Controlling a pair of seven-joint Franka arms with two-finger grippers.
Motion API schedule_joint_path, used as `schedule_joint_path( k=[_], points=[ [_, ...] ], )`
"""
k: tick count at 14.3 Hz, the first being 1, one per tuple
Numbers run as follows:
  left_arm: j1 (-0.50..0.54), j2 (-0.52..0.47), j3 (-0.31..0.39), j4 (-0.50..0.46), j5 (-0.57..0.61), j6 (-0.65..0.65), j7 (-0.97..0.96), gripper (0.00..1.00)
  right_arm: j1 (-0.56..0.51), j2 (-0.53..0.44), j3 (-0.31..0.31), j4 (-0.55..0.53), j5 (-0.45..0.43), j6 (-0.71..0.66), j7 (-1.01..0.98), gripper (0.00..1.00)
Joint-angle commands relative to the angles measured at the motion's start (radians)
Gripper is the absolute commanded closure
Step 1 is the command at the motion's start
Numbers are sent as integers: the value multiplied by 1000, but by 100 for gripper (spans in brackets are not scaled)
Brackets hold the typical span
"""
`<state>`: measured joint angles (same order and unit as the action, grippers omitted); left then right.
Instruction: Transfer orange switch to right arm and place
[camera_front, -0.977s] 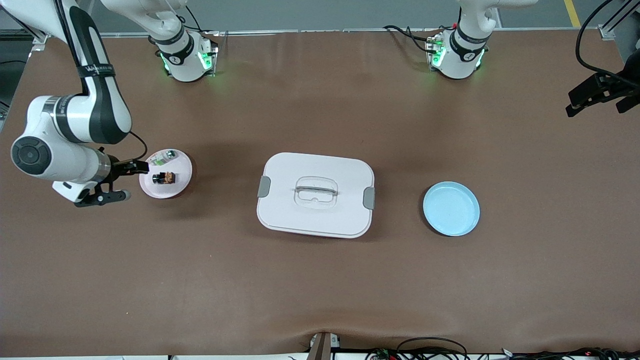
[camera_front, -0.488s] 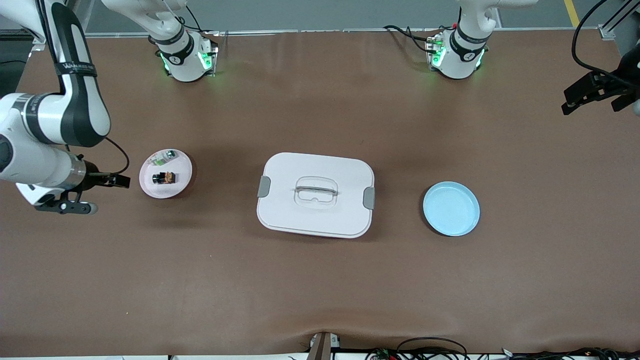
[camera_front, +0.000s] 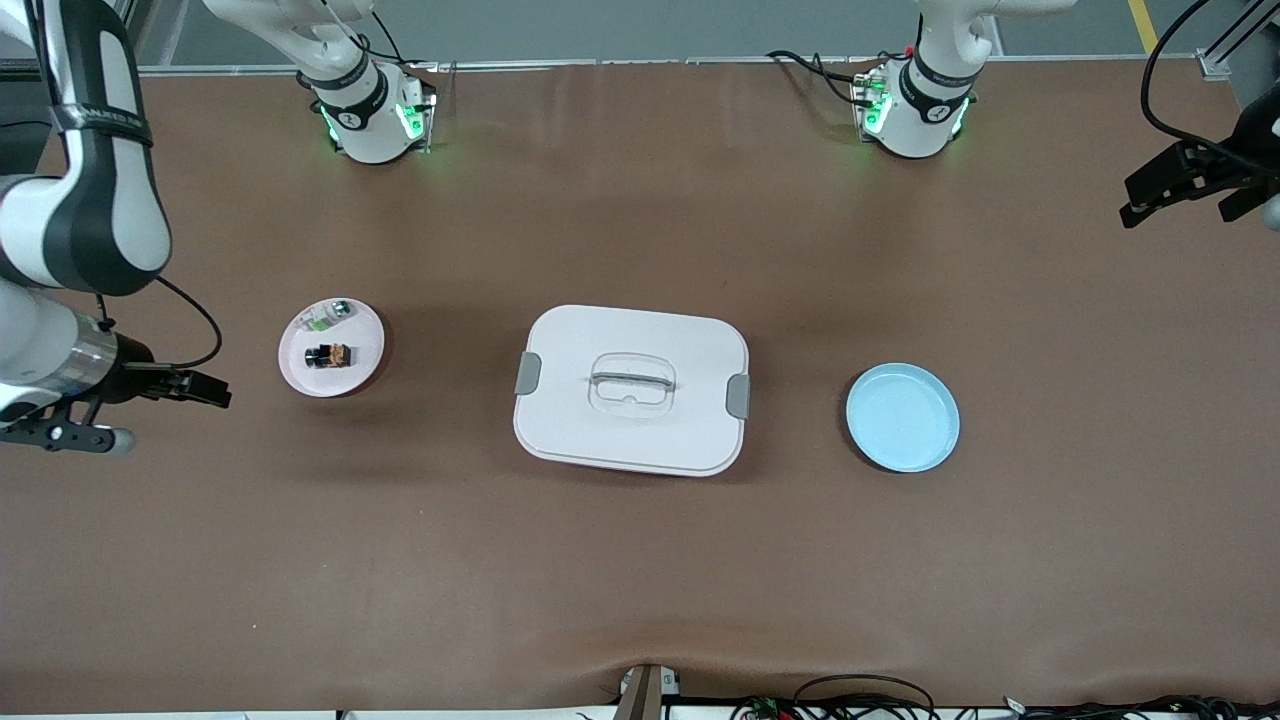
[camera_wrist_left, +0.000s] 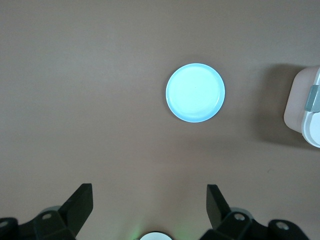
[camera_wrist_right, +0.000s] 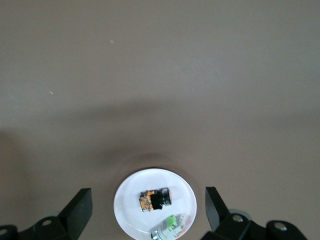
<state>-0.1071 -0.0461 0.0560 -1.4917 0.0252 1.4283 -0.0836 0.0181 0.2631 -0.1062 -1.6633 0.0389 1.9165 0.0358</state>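
Note:
The orange switch lies on a small pink plate, next to a green-and-silver part. In the right wrist view the switch lies on the plate, seen between the fingers. My right gripper is open and empty. It is over the bare table beside the plate, toward the right arm's end, and also shows in the right wrist view. My left gripper is open and empty, raised at the left arm's end of the table, and also shows in the left wrist view.
A white lidded box with grey clips sits mid-table. A light blue plate lies between it and the left arm's end; it also shows in the left wrist view, as does the box's corner.
My right gripper has drawn back from the pink plate toward the right arm's end of the table, leaving the switch on the plate. The left gripper has barely shifted.

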Motion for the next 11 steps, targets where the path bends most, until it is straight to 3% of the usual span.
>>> schedule_joint_path(
  k=[1,5,7,11],
  points=[
    [-5,-26,4,-25,-17,11,11,0,-15,-70,10,17,21,-39,-2,0],
    [0,-31,-19,-27,-19,3,10,0,-10,-172,11,20,12,-131,-20,0],
    [0,-40,-28,-35,-19,0,5,0,-17,-215,8,19,-8,-165,-149,0],
    [6,-58,-30,-55,-19,0,4,0,-27,-262,2,20,-8,-243,-171,0]
  ],
)
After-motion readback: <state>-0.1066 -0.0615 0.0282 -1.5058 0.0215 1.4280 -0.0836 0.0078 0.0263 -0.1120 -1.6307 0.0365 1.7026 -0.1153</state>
